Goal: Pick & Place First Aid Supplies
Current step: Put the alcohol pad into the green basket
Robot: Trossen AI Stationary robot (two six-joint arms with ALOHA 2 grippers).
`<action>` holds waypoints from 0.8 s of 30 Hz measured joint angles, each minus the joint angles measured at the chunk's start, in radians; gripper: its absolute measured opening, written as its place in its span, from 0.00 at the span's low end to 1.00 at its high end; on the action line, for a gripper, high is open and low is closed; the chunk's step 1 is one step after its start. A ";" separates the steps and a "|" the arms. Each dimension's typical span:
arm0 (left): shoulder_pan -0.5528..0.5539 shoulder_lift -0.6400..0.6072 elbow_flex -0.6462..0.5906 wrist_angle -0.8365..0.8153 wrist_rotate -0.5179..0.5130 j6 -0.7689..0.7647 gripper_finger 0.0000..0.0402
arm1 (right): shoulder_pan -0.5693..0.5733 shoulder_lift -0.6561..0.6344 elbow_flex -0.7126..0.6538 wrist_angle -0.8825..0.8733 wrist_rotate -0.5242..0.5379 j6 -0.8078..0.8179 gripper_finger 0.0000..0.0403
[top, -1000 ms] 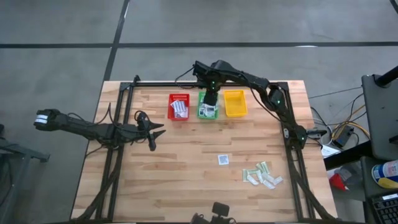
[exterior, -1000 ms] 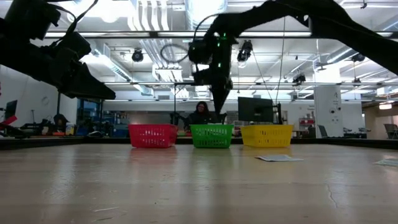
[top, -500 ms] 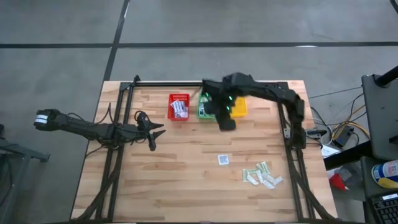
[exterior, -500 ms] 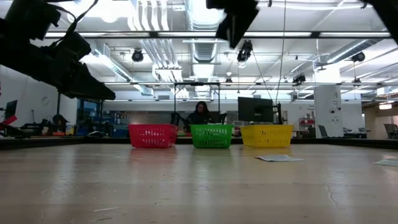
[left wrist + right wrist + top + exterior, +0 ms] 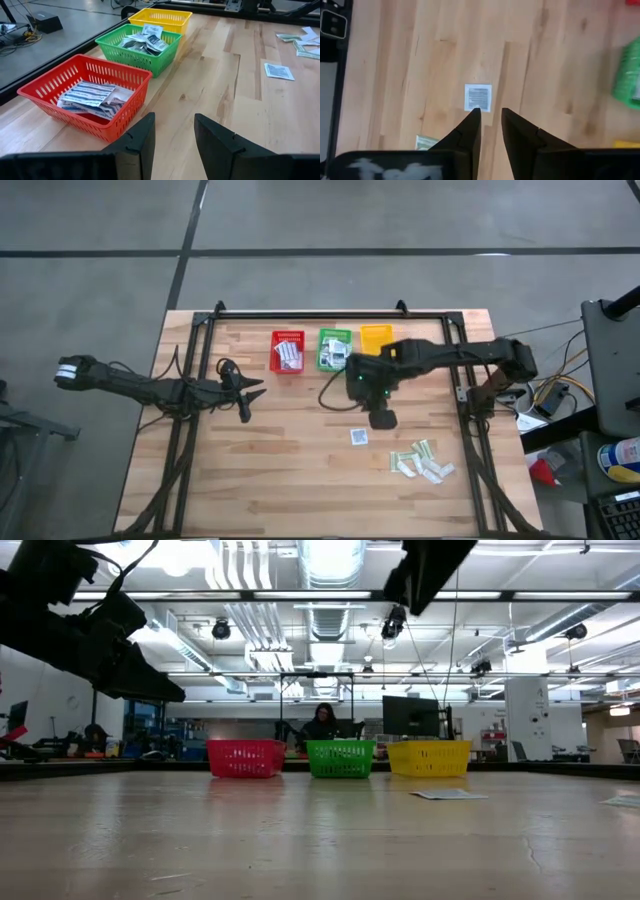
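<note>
Right gripper (image 5: 381, 418) moved from green basket (image 5: 334, 349), narrowly parted above square packet (image 5: 358, 436), print unreadable.

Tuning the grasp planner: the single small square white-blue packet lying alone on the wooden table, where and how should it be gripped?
The small square white-blue packet lies flat on the wooden table, nothing touching it, so probably come straight down from above and pinch across two opposite edges. It is thin, so the fingertips must reach the table surface. The right gripper hangs above it with its fingers a narrow gap apart.
</note>
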 joint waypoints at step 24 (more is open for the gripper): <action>0.000 0.001 0.000 0.002 0.000 -0.005 0.33 | 0.079 0.042 -0.385 0.387 -0.028 -0.042 0.28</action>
